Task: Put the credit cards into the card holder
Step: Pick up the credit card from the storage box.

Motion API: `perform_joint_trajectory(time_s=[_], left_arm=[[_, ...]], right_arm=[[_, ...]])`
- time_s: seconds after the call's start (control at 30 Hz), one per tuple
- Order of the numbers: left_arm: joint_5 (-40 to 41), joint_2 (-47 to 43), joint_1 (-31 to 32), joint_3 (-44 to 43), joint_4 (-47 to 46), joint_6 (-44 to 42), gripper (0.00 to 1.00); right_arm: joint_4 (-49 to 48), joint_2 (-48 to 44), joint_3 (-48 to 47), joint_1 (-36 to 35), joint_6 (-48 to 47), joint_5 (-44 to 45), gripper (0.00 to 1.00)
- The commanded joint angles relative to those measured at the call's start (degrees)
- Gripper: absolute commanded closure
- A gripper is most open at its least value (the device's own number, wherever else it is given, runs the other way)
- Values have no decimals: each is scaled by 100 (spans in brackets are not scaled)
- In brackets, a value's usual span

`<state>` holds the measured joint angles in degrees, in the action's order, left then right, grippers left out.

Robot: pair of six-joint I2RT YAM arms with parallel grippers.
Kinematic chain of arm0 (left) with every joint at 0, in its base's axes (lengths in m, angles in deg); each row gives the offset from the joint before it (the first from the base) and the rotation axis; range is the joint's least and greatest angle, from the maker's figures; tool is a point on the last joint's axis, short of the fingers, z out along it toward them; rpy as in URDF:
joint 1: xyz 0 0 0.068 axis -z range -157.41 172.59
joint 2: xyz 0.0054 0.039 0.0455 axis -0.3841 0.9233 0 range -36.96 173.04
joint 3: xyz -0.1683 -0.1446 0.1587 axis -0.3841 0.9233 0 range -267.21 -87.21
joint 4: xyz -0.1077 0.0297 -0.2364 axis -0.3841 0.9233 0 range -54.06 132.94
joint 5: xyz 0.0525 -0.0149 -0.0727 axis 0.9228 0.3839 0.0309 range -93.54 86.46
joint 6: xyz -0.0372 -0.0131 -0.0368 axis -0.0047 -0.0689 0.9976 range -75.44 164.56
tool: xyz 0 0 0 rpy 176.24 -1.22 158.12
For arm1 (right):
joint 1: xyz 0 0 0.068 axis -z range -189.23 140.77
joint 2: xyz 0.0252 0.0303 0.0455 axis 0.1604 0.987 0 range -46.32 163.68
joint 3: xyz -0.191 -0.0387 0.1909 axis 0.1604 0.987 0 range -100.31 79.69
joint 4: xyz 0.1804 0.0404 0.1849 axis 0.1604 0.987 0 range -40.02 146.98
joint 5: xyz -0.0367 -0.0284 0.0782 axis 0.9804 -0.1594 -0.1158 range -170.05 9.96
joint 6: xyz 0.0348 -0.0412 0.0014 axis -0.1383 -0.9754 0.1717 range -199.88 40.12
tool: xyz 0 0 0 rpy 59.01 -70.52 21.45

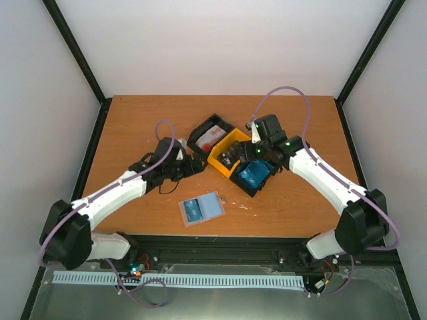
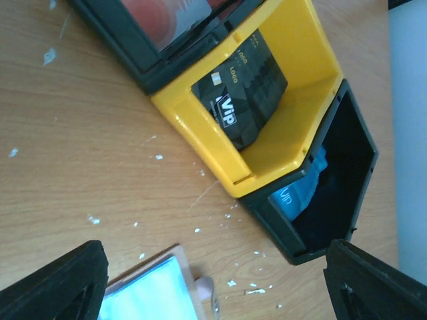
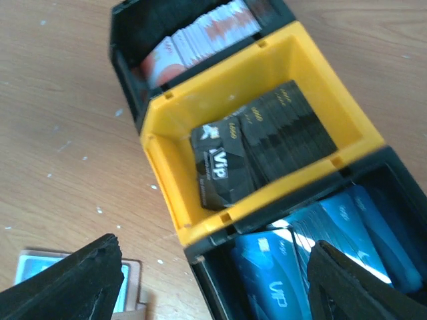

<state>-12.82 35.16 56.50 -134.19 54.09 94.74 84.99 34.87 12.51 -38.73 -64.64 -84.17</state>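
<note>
The card holder [image 1: 212, 205] lies open on the table's near middle, with a blue card [image 1: 193, 211] on its left half. Three bins hold the credit cards: red-and-white cards [image 3: 200, 37], black cards [image 3: 267, 143] and blue cards [image 3: 280, 280]. My left gripper [image 1: 193, 167] hangs open left of the yellow bin [image 1: 223, 160], nothing between its fingers [image 2: 67, 287]; the holder's edge [image 2: 153, 290] shows just below it. My right gripper [image 1: 241, 160] is open above the yellow bin and the blue-card bin, and its fingers [image 3: 360, 287] hold nothing.
The black bin of red-and-white cards [image 1: 200, 133], the yellow bin [image 2: 293, 87] and the black bin of blue cards [image 2: 347, 167] stand touching in a diagonal row at mid-table. Small white flecks dot the wood. Black frame posts rise at the table's far corners.
</note>
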Motion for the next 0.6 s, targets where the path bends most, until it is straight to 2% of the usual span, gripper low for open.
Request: perform_joint_trajectory(time_s=[0.0, 0.2, 0.37, 0.57], left_arm=[[-902, 451, -305, -539, -464, 37, 10], [-1324, 1503, -394, -1237, -623, -187, 12], [-1189, 2277, -412, -1651, -453, -462, 24], [-980, 2696, -412, -1790, -449, -866, 33]], right_arm=[[78, 425, -506, 23, -461, -554, 25], [282, 1268, -1178, 19, -737, -679, 27], [844, 2138, -1831, -1, -985, -667, 40], [1217, 2849, -2362, -65, -1069, -256, 48]])
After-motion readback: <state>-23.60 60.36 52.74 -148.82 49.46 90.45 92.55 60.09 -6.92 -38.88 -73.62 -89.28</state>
